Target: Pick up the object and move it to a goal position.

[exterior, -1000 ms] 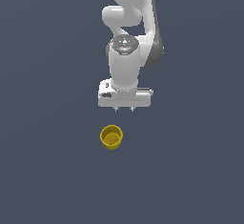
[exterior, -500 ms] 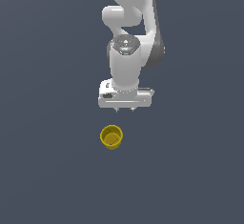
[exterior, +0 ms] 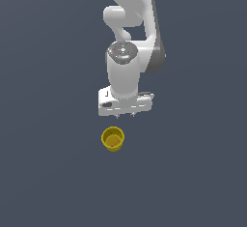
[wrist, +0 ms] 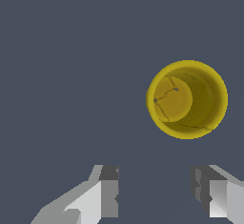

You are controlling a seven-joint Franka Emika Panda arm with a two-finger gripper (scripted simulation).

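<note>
Cup (exterior: pixel 113 139) sits upright on the plain grey floor (exterior: pixel 48 173), apart from the gripper (exterior: pixel 132 114). Fingers (wrist: pixel 108 192) spread wide, holding zilch, gap unobstructed.

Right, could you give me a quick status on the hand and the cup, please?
Hand open, empty, above the floor. Cup upright, apart from the fingers, not between them. Nothing in the way.

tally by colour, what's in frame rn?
Yellow: 1, the cup, upright on the floor, mouth open, nothing inside.
White: 1, the arm with its gripper, jaws apart, holding nothing, off to one side of the cup.
Total: 2
</note>
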